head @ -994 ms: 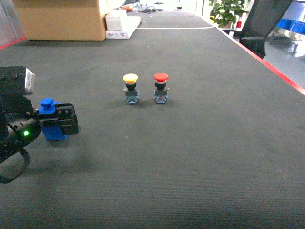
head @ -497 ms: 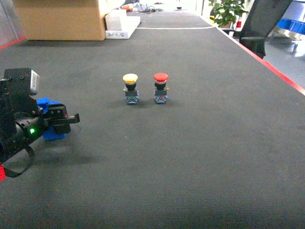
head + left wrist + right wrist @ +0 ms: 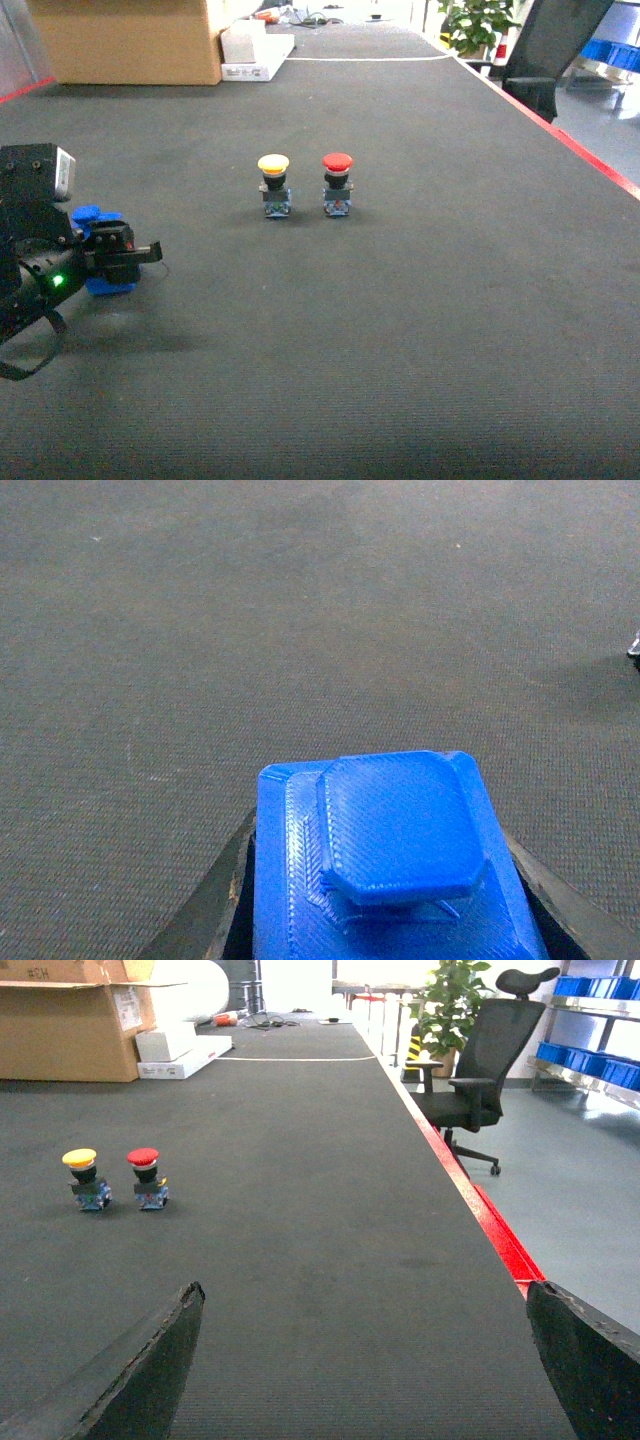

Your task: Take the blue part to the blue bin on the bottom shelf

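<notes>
The blue part (image 3: 395, 855), a blocky printed piece with a flat knob on top, sits between the fingers of my left gripper (image 3: 385, 885). Both dark fingers press against its sides. In the head view the left gripper (image 3: 125, 255) is low over the black mat at the far left, with the blue part (image 3: 92, 218) showing behind its fingers. Whether the part rests on the mat I cannot tell. My right gripper (image 3: 365, 1360) stands open over bare mat, holding nothing. Blue bins (image 3: 590, 1058) line a steel rack far off to the right, beyond the table.
A yellow push-button (image 3: 274, 184) and a red push-button (image 3: 337, 182) stand side by side mid-table. A cardboard box (image 3: 130, 40) and a white box (image 3: 255, 50) are at the far edge. A red strip (image 3: 590, 160) marks the right edge, with an office chair (image 3: 480, 1055) beyond.
My left gripper has shifted slightly left and toward the robot, the blue part between its fingers moving with it. The two push-buttons have not moved.
</notes>
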{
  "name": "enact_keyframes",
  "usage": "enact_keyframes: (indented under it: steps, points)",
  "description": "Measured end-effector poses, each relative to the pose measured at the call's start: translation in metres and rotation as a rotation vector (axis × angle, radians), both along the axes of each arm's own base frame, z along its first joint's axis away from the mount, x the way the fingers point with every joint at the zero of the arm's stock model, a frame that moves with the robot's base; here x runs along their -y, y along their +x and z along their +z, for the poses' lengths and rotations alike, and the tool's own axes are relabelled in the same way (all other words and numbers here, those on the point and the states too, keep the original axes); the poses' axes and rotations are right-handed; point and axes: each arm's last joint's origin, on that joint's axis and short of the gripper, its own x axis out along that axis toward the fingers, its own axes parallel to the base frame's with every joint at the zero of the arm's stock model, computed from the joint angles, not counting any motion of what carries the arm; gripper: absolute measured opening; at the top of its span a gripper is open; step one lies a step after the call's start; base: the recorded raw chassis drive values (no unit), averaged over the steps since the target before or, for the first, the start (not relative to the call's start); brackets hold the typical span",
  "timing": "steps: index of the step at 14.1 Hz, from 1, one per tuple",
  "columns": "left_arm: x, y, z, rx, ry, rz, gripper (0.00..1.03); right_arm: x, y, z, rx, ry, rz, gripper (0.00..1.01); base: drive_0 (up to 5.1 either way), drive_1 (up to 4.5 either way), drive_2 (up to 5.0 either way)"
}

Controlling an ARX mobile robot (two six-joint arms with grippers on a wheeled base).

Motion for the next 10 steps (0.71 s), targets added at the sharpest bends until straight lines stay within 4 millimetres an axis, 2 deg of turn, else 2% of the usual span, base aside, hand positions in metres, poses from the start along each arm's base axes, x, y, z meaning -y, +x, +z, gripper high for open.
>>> enact_keyframes:
  steps: [9, 10]
  points:
    - [0.004, -0.031, 0.017, 0.068, -0.001, 0.03, 0.44, 0.0, 0.0, 0.0, 0.0, 0.0, 0.0, 0.98, 0.0, 0.0, 0.0]
    - [0.009, -0.066, 0.039, 0.135, -0.021, 0.028, 0.44, 0.0, 0.0, 0.0, 0.0, 0.0, 0.0, 0.98, 0.0, 0.0, 0.0]
